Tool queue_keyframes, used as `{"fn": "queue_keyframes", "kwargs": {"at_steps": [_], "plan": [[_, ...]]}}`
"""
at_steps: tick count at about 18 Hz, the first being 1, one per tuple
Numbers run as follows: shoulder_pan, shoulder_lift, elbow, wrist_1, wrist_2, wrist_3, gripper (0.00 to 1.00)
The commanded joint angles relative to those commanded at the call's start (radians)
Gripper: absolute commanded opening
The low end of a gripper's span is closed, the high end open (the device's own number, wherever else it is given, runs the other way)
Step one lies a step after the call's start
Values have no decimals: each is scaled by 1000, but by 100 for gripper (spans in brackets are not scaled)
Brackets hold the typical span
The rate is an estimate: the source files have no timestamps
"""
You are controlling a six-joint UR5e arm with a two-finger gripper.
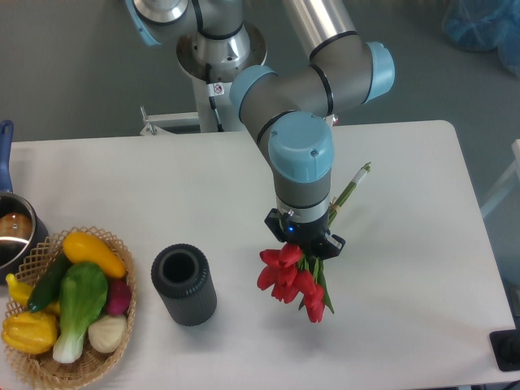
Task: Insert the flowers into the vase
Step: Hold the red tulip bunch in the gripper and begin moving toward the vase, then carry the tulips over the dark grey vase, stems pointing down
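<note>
**Tulips held above the table, vase standing apart at lower left**

In the single fixed camera view, a white table is seen from above, filling most of the frame. The arm reaches down from the upper centre, its grey links and light-blue joint caps stacked over the middle of the picture. The gripper is pointed downward just right of centre, and the flowers are grasped in it: the fingers are largely hidden beneath the wrist, but the bunch is seen to be clamped between them at the stems. The red heads are clustered below and slightly left of the gripper, with green leaves trailing toward the lower right. The green stems are seen emerging on the far side of the wrist, slanting toward the upper right.

The vase is placed upright at the lower left of centre, its dark round mouth facing up and a ribbed band visible around the top. It is set apart from the flowers, with bare table between them.

At the lower left corner a wicker basket is found, filled with colourful vegetables. Just above it, at the left edge, a metal pot with a blue handle is partly cut off by the frame.
</note>
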State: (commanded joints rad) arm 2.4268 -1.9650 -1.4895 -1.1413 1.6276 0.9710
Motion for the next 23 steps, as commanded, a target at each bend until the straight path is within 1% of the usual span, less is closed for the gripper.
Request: {"fn": "queue_keyframes", "kwargs": {"at_steps": [4, 7, 9, 11, 12, 13, 16, 18, 23], "plan": [[0, 6, -6, -6, 0, 2, 0], [0, 5, 1, -15, 3, 8, 0], [2, 6, -3, -8, 14, 41, 0], [5, 9, -6, 6, -8, 48, 0], [3, 11, -6, 32, -27, 43, 0], [5, 11, -8, 67, -73, 44, 0], [0, 21, -8, 132, -175, 22, 0], [-6, 25, -8, 152, -222, -44, 0], [-11, 44, -8, 296, -395, -207, 0]]}}
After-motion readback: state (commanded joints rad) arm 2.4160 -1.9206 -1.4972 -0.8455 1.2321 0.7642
